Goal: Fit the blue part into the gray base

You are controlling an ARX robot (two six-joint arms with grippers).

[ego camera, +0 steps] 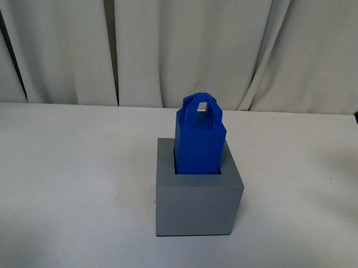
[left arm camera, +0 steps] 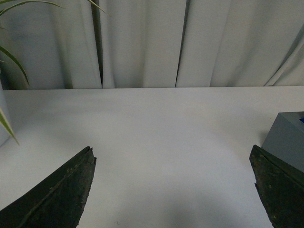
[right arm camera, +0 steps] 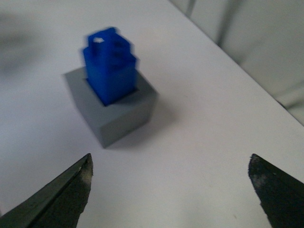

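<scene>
Nearest in the front view stands the matte, cube-shaped gray base [ego camera: 198,198], about midway across the white tabletop [ego camera: 62,182] and nearer its front edge than its far edge, where a pale pleated curtain [ego camera: 172,43] hangs. The bright blue part [ego camera: 199,141], a tall square plastic prism with a bevelled top and a small loop handle, stands upright with its lower end inside the square recess in the base's top face; most of it rises above the rim. No hand touches either block. In the left wrist view the left gripper [left arm camera: 172,152] hangs over bare tabletop, its two dark fingers [left arm camera: 59,194] spread wide with nothing between them; a corner of the gray base shows just beyond one finger, and green plant leaves [left arm camera: 12,59] reach in at the other side. In the right wrist view, somewhat blurred, the right gripper [right arm camera: 170,156] is likewise wide apart and empty, well apart from the base with the blue part standing in it.
</scene>
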